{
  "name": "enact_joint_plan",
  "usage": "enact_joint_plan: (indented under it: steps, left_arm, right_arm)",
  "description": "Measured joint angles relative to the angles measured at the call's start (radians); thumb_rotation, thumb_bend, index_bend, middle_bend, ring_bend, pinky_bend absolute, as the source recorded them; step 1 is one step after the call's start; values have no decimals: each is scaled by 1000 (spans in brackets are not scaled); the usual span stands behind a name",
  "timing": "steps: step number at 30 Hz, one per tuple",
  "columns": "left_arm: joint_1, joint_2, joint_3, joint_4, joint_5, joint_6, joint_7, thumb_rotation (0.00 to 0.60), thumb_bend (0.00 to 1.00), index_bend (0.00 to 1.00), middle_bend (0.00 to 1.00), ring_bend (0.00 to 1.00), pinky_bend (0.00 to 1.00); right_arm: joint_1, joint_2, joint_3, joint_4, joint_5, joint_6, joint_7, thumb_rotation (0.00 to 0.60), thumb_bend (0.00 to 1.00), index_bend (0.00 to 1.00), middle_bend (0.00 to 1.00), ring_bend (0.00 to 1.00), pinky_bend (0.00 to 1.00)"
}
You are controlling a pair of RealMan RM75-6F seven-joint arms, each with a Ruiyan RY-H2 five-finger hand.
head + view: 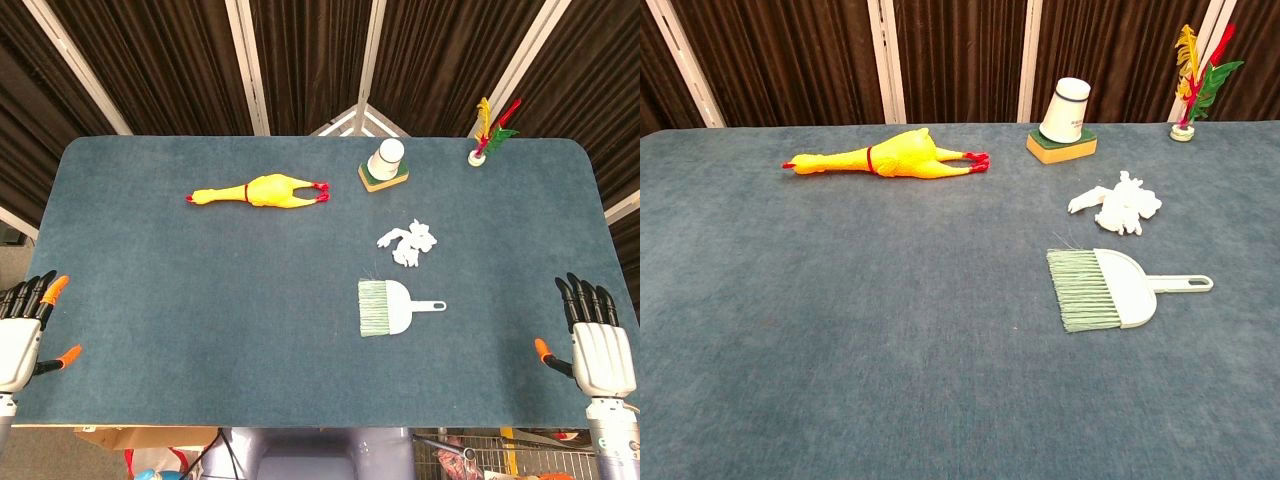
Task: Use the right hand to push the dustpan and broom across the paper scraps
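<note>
A small pale dustpan with a green-bristled broom lies flat on the blue table, its handle pointing right. White paper scraps sit in a loose heap just behind it. My right hand hovers above the table's right front edge, fingers apart and holding nothing, well right of the dustpan. At the left front edge my left hand is likewise spread and holds nothing. Neither hand shows in the chest view.
A yellow rubber chicken lies at the back left. A white cup on a yellow sponge stands behind the scraps. A feathered shuttlecock stands at the back right corner.
</note>
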Motion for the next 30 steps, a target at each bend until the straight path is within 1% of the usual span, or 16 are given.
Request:
enact_joint_plan:
  steps: [15,16,17,18,19,20,21,22,23,24,25,28,30]
  left_arm:
    - [1,0,0,-3,-1,1,-1,600,0,0,0,0,0]
    - [1,1,0,-3,-2,-1,-1,600,0,0,0,0,0]
    - [1,0,0,-3,-2,-1,0,600,0,0,0,0,0]
    - [1,0,0,-3,-2,-1,0,600,0,0,0,0,0]
    - [0,0,0,-4,-2,-2,0,600,0,0,0,0,0]
    - [0,0,0,-5,-2,-2,0,600,0,0,0,0,0]
    - [0,0,0,-4,-1,-2,1,600,0,0,0,0,0]
    - [0,0,1,-4,1,-2,1,600,0,0,0,0,0]
    - [-1,0,1,-4,2,-2,1,600,0,0,0,0,0]
    - [-1,0,1,-4,3,-2,1,600,0,0,0,0,0]
    - [-2,0,1,-4,4,-2,2,600,0,0,0,0,0]
    - [-3,-2,2,-5,9,-2,3,600,0,0,0,0,0]
    - [-3,-2,3,-4,10,-1,4,600,0,0,0,0,0]
  right_arm:
    - [5,3,-9,-3,-8,-22,10,600,278,0,1,0,1]
    - [9,4,-8,-4,-7,-27,10,600,278,0,24,19,19]
    - [12,5,-6,-7,-6,-31,8,600,278,0,66,60,60]
    - [16,6,-4,-11,-5,-35,6,600,277,0,163,163,163]
    - [21,7,-2,-16,-3,-43,2,600,277,0,294,309,309]
    - [25,7,0,-17,0,-48,-4,600,277,0,381,407,408]
    - [29,6,2,-17,2,-52,-12,600,277,1,499,535,533]
    - [35,5,5,-17,6,-60,-27,600,278,14,605,641,627]
    - [42,3,7,-16,9,-68,-39,600,278,26,653,686,663]
    - [48,1,9,-16,13,-79,-49,600,278,66,736,764,720]
    - [57,-3,12,-16,20,-96,-60,600,278,109,793,816,757]
    - [89,-19,23,-21,45,-146,-88,600,278,207,899,913,812]
    - [110,-31,32,-28,64,-173,-114,600,278,245,927,939,825]
